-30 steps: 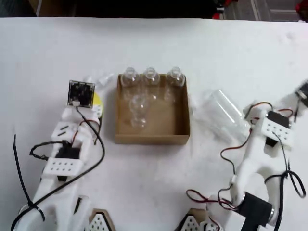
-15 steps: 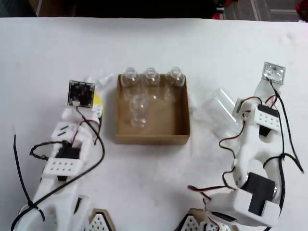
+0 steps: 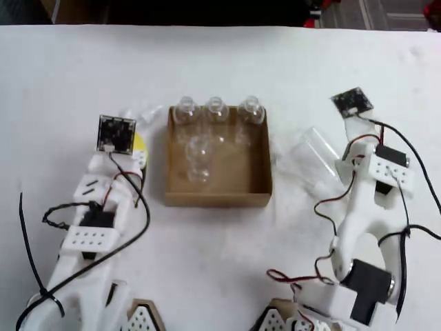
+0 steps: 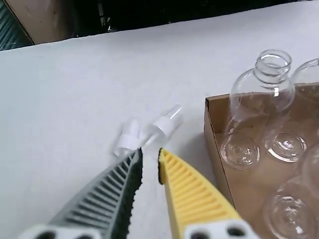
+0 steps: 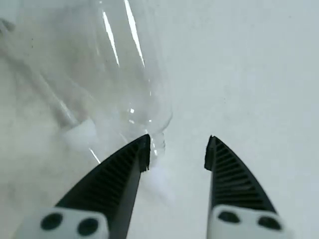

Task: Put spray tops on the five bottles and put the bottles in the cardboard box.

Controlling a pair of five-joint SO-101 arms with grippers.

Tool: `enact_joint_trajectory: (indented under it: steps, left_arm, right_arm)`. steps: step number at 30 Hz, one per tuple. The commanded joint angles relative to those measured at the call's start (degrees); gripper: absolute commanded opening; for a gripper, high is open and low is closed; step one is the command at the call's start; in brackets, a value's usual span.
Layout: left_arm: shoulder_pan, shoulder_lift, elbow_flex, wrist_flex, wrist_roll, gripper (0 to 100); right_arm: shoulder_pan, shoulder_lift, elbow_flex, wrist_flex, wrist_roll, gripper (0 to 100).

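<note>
The cardboard box (image 3: 260, 181) stands mid-table with several clear bottles (image 3: 216, 110) upright in it, necks open; one of them is the bottle (image 4: 259, 94) in the left wrist view. Another clear bottle (image 3: 313, 162) lies on its side to the right of the box. My right gripper (image 5: 177, 147) is open at this lying bottle (image 5: 114, 74), one fingertip touching its end. Two white spray tops (image 4: 167, 122) lie on the table left of the box. My left gripper (image 4: 150, 158) sits just short of them, jaws almost together with nothing between.
The white table (image 3: 69, 69) has free room behind and beside the box. The box's left wall (image 4: 212, 134) is close to my left gripper's yellow finger (image 4: 187, 199). Both arm bases and their cables (image 3: 138, 207) occupy the near edge.
The right arm has swung in from the far right toward the lying bottle. The left arm, the box and the bottles have not moved.
</note>
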Motion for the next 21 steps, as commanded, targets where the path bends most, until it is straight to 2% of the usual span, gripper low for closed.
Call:
enact_joint_trajectory:
  steps: [1, 8, 13, 21]
  left_arm:
    - [0.9, -1.9, -0.3, -1.3, 0.3, 6]
    - [0.9, -1.9, -0.4, -1.2, 0.3, 6]
    - [0.9, -1.8, -0.3, -1.2, 0.3, 6]
    - [1.0, -1.8, -0.3, -1.2, 0.3, 6]
  right_arm:
    - [1.9, -3.0, -0.4, 1.0, 3.7, 16.2]
    - [0.6, 3.5, 0.0, -3.6, 4.0, 16.2]
    - [0.6, 9.2, -0.2, -4.0, 7.8, 16.2]
    - [1.5, 11.4, -0.1, -8.8, 7.9, 16.2]
